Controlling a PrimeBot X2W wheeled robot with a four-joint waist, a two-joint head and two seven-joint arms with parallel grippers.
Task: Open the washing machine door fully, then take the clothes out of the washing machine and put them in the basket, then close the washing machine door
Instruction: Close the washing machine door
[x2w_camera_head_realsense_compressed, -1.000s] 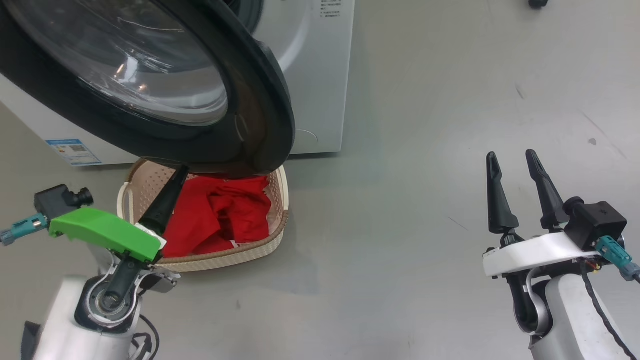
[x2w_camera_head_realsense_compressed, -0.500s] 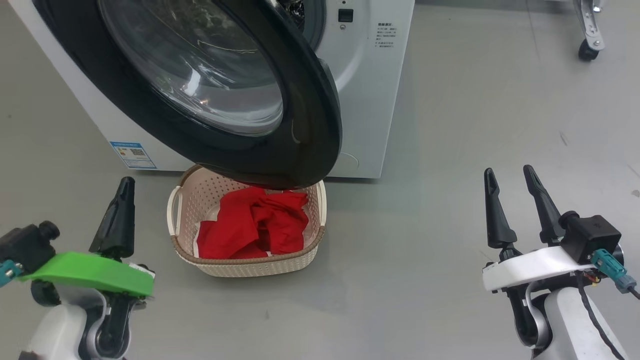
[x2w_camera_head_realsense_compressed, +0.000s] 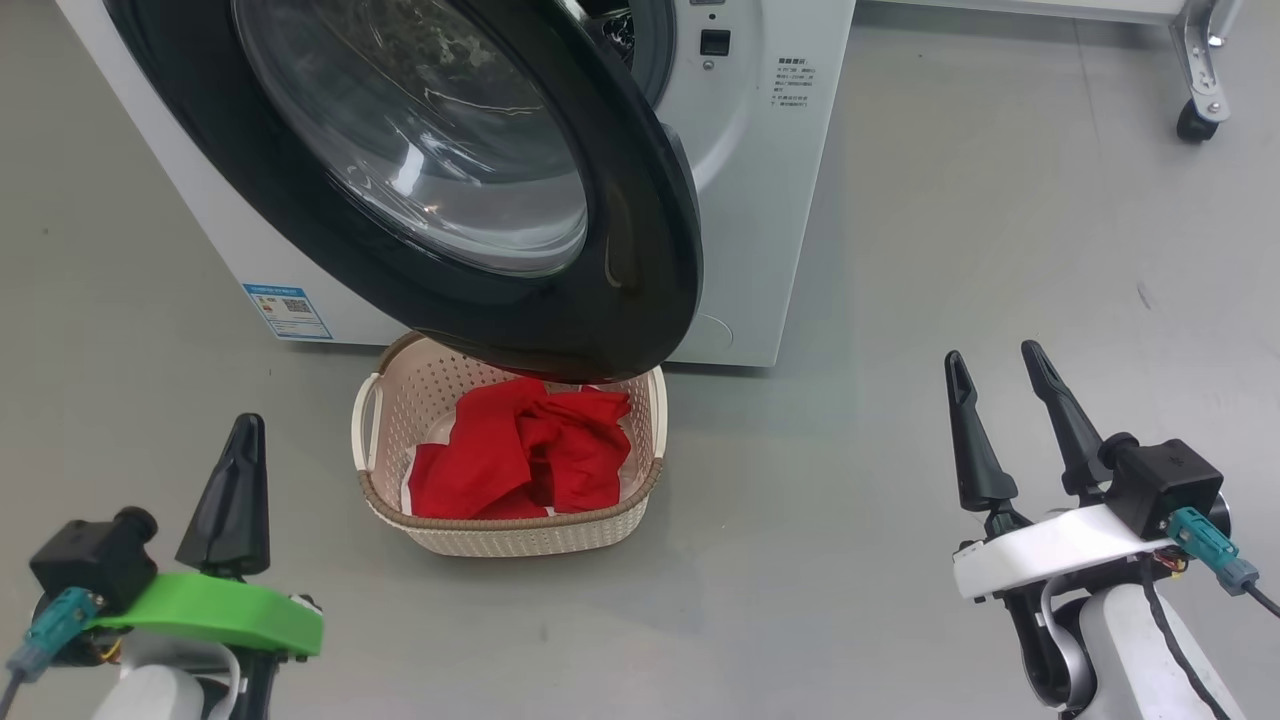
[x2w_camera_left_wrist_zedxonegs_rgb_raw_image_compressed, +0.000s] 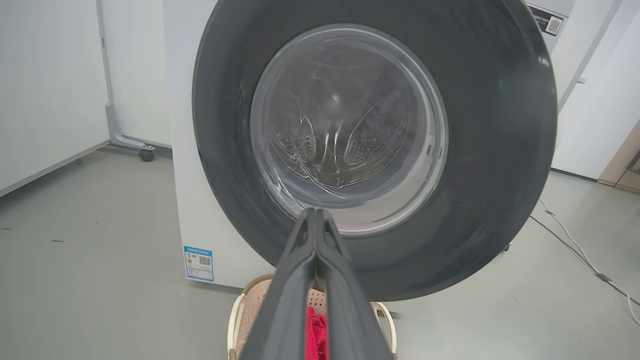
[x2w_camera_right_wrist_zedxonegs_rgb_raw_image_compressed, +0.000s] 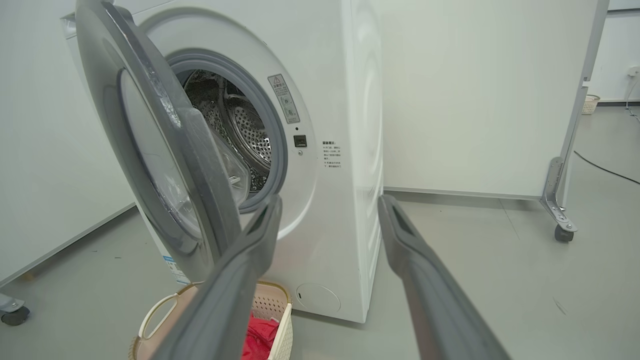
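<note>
Left gripper (x2w_camera_head_realsense_compressed: 247, 425): closed, its two dark fingers pressed flat together with nothing between them. It hangs over bare floor (x2w_camera_head_realsense_compressed: 900, 250), left of the basket and apart from it.
Right gripper (x2w_camera_head_realsense_compressed: 992, 353): fingers spread wide and holding nothing. It is over open floor, well to the right of the washing machine.
Washing machine door (x2w_camera_head_realsense_compressed: 420, 170): partway open, hinged on my left, its free edge swung out toward me.
Obstruction: in my head view the door's lower edge overhangs the rear of the basket. From my left wrist the door faces the gripper squarely and covers the port, so I see the drum through the glass. From my right wrist the door stands nearly edge-on, with the port showing past it.
Clothes (x2w_camera_head_realsense_compressed: 520, 455): a crumpled red heap lying in the basket, with white trim showing at the edges.
Basket (x2w_camera_head_realsense_compressed: 520, 522): on the floor just in front of the washing machine (x2w_camera_head_realsense_compressed: 750, 200), beneath the door.
Surroundings: a castor (x2w_camera_head_realsense_compressed: 1192, 120) under a white partition frame stands to the right. A thin cable (x2w_camera_left_wrist_zedxonegs_rgb_raw_image_compressed: 575, 240) lies on the floor, and a small blue label (x2w_camera_head_realsense_compressed: 287, 310) sits low on the machine's side.
Materials: a glossy black door ring around a bulging clear window. The port has a grey rubber rim (x2w_camera_right_wrist_zedxonegs_rgb_raw_image_compressed: 272, 125) and the steel drum (x2w_camera_right_wrist_zedxonegs_rgb_raw_image_compressed: 250, 135) is dimpled. The basket is cream perforated plastic with a brown woven-look rim, and the floor is smooth and grey.
</note>
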